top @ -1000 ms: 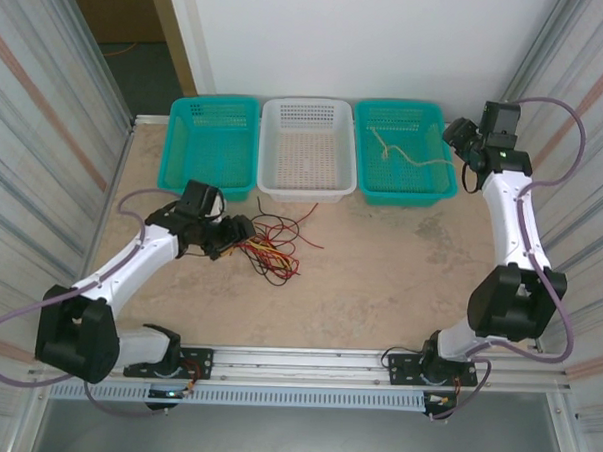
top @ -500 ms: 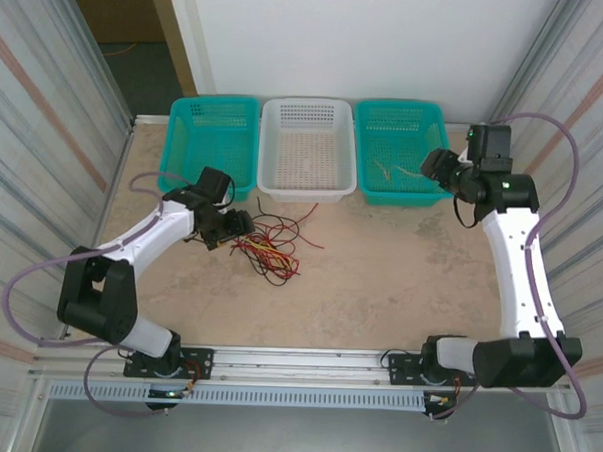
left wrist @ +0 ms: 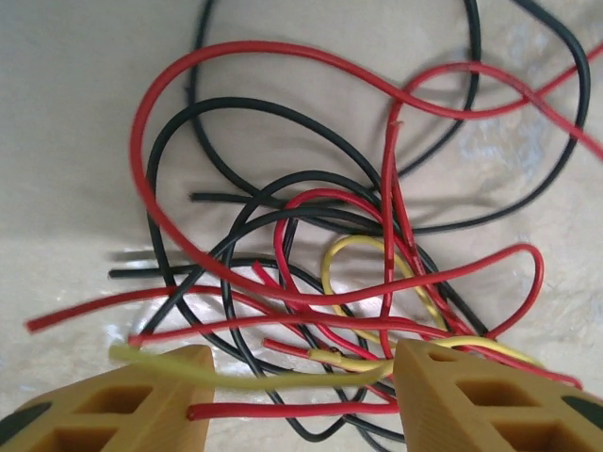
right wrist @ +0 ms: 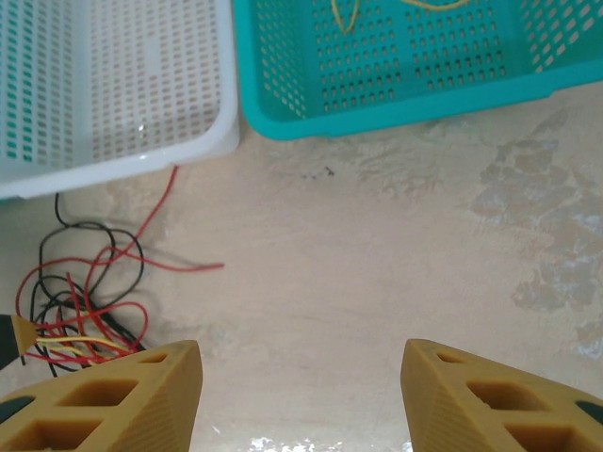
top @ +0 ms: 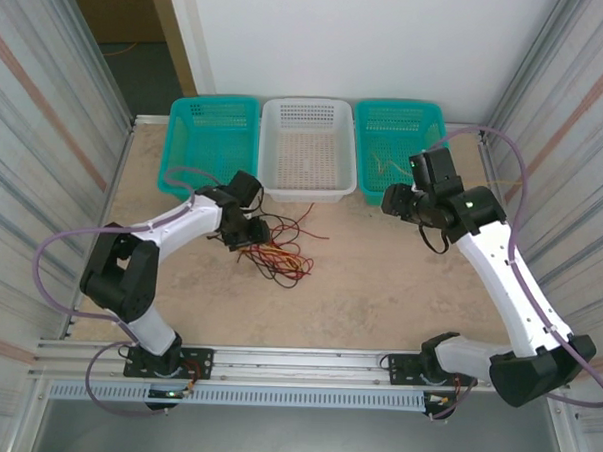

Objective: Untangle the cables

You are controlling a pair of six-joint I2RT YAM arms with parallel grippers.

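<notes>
Left gripper [left wrist: 303, 381] gapes over the cables [left wrist: 387, 247] — seemingly gripping nothing — while right gripper [right wrist: 301, 377] hangs wide, empty.

Top camera high, looking down, wrist cameras low, all sharing cables [top: 272, 253]

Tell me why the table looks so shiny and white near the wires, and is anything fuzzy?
Left wrist view: light bounces off the table in white patches; the cables look sharp, the left hand at the bottom edge fuzzy. Right wrist view: a small shine low on the table, the right hand fuzzy too. Top external view: even light, no glare.
</notes>
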